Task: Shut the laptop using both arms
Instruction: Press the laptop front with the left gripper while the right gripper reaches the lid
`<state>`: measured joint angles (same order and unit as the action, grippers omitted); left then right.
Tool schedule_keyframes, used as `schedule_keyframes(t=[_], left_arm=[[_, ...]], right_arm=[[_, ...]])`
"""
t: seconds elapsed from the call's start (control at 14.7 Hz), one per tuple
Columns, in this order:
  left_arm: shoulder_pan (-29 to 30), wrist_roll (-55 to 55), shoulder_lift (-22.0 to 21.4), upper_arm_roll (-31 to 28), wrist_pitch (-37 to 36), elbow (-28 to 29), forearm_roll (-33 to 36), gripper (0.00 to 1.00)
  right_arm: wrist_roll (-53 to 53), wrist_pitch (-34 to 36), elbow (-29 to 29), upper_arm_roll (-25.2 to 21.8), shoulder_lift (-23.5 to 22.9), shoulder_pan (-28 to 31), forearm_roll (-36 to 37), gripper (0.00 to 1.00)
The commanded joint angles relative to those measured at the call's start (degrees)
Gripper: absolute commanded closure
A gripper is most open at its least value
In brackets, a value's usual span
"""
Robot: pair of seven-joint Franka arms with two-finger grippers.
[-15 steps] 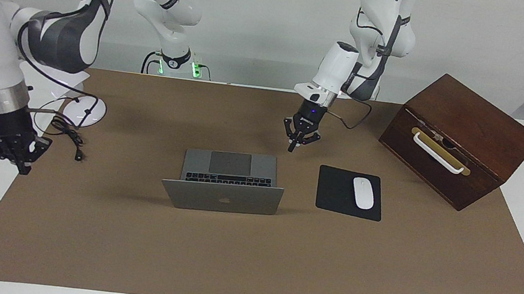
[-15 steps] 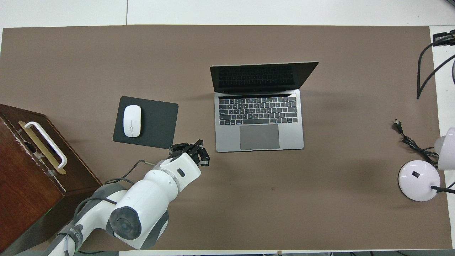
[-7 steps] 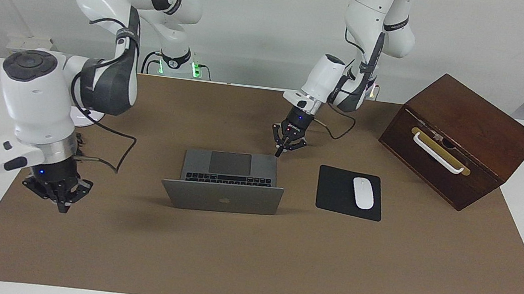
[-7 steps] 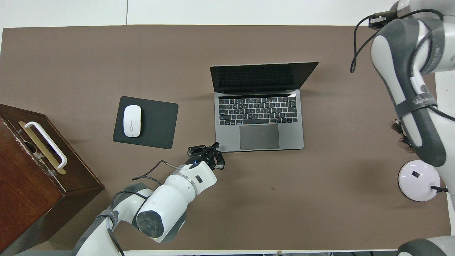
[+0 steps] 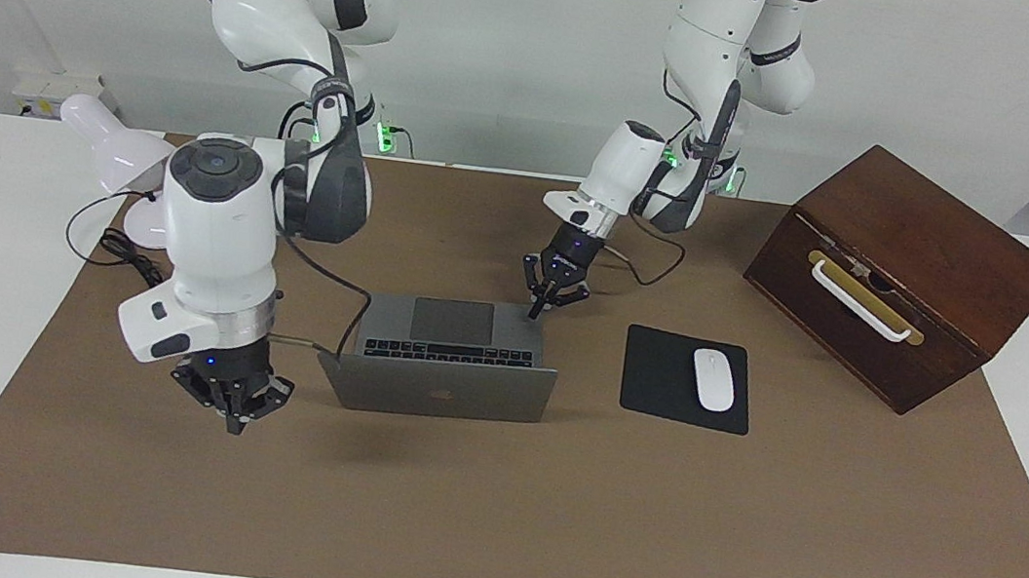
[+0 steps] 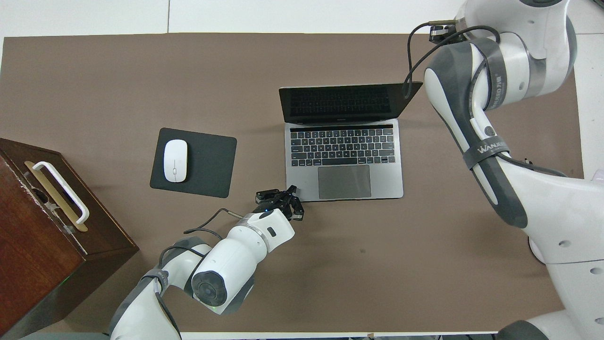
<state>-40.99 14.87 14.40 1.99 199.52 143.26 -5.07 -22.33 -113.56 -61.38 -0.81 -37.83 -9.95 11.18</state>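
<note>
Right tool [image 5: 235, 424] swung in beside laptop [image 5: 444, 386] lid; left tool [image 5: 533, 311] at base corner.

Mouse [image 5: 713, 379] on pad [image 5: 661, 376], beside laptop [image 5: 447, 359].

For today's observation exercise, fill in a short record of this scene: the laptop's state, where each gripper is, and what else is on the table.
laptop: open, lid upright, on the brown mat
left gripper: jaws shut, at the laptop's base corner nearest the robots on the left arm's end
right gripper: jaws shut, over the mat beside the lid, toward the right arm's end; holds nothing
mouse: on the mouse pad, beside the laptop
wooden box: at the left arm's end
lamp: at the right arm's end
</note>
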Motion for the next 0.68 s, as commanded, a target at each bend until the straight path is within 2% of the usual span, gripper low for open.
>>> schedule_keyframes(t=[0.0,0.27,0.61], left_arm=[[-1.2,-1.2,1.3,-0.8,1.2,-0.7,-0.6,1.00],[-2.0,-1.5,2.3,-0.9,1.2,-0.7,-0.6,1.00],[-1.3,-4.6,2.7,-0.9,1.2,-0.7,-0.5,1.00]], right_arm=[[-6.0,1.3,1.1,0.1,-0.1,-1.6,0.9,1.00],[-11.7,1.7,0.9,0.2,-0.1,-3.0,0.3,1.00],[-11.0,1.9,0.0,0.3,0.0,-3.6,0.6,1.00]])
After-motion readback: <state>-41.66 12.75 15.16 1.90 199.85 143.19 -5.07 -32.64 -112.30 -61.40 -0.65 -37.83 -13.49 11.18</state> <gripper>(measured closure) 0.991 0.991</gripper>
